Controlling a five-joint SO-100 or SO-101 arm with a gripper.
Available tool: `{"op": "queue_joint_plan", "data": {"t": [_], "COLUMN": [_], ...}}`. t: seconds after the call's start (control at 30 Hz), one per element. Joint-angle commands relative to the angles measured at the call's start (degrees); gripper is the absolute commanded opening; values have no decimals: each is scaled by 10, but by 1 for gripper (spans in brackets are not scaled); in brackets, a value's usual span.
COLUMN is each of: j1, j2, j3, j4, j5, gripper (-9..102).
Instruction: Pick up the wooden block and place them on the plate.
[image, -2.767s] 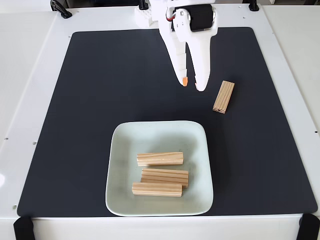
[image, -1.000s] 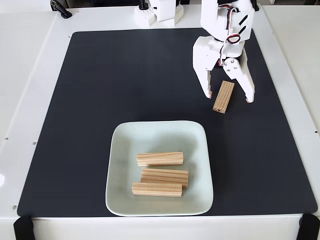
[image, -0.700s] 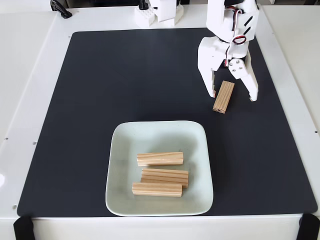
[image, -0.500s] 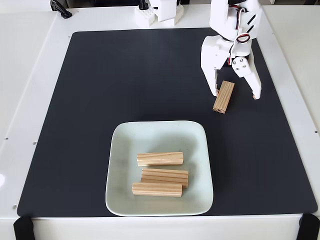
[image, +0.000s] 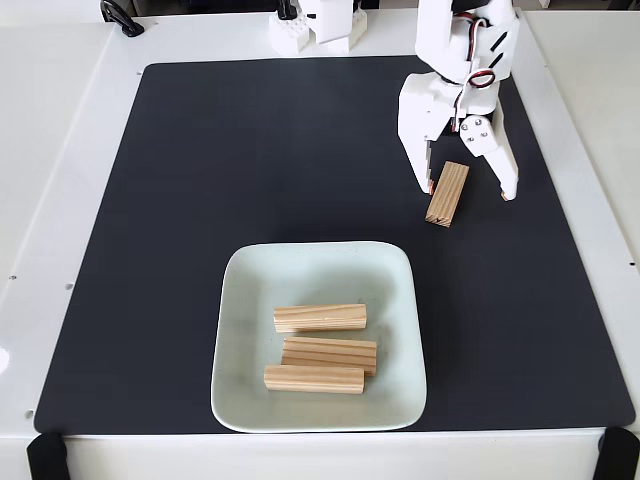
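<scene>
In the fixed view a wooden block (image: 447, 193) of light pine lies tilted on the black mat, up and to the right of the plate. My white gripper (image: 467, 190) stands open over it, one finger on each side of the block's upper end, neither visibly touching it. The pale mint plate (image: 245, 290) sits at the lower middle of the mat. It holds three more wooden blocks: one (image: 320, 318) lying across the centre, and two (image: 330, 353) (image: 313, 379) close together below it.
A black mat (image: 200, 200) covers most of the white table. The arm's white base (image: 315, 25) stands at the back edge. A black clamp (image: 120, 17) sits at the back left, and black clips hold the mat's front corners.
My gripper swung from the mat's upper middle to the right and opened around the loose block. Over the last second it shifted slightly. The blocks have not moved.
</scene>
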Motion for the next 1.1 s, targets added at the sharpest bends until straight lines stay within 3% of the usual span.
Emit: {"op": "queue_joint_plan", "data": {"t": [0.0,0.33,0.63,0.97,1.07], "j1": [-7,-4,-4,-2,-2], "j2": [-9,-24,-25,-9,57], "j3": [-6,-8,-8,-7,1], "j4": [-6,-6,-6,-6,-39], "j5": [5,5,5,13,50], "gripper": [39,37,-1,0,0]}}
